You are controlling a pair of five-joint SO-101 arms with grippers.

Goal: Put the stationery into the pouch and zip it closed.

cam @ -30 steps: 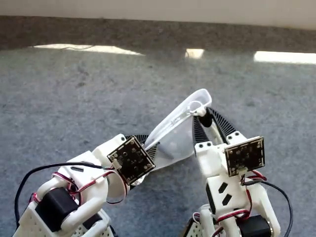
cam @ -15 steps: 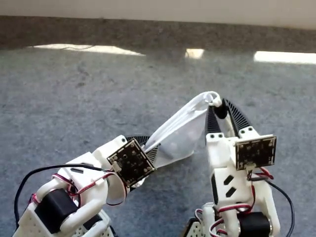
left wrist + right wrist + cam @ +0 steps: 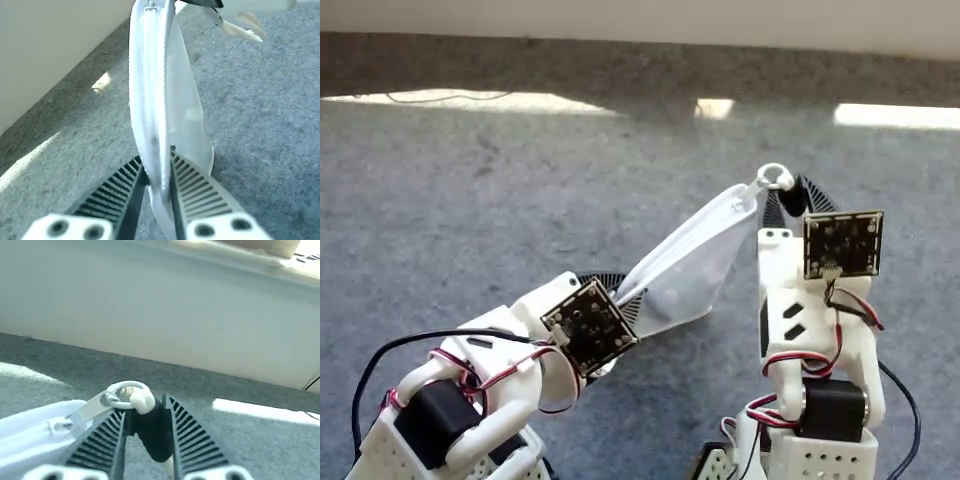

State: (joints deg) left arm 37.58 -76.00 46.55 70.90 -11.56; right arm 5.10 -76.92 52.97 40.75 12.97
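Left gripper [image 3: 157, 167] is closed firmly on one end of the white pouch [image 3: 688, 268]; right gripper [image 3: 145, 412] is closed on the dark zip pull [image 3: 151, 430], which carries a ring [image 3: 125, 391]; the pouch is stretched between them, tilted up toward the right one, over a grey carpet-like surface [image 3: 470, 210]; behind it stands a pale wall [image 3: 620, 15]; bright sun patches [image 3: 890, 115] lie near the far edge.
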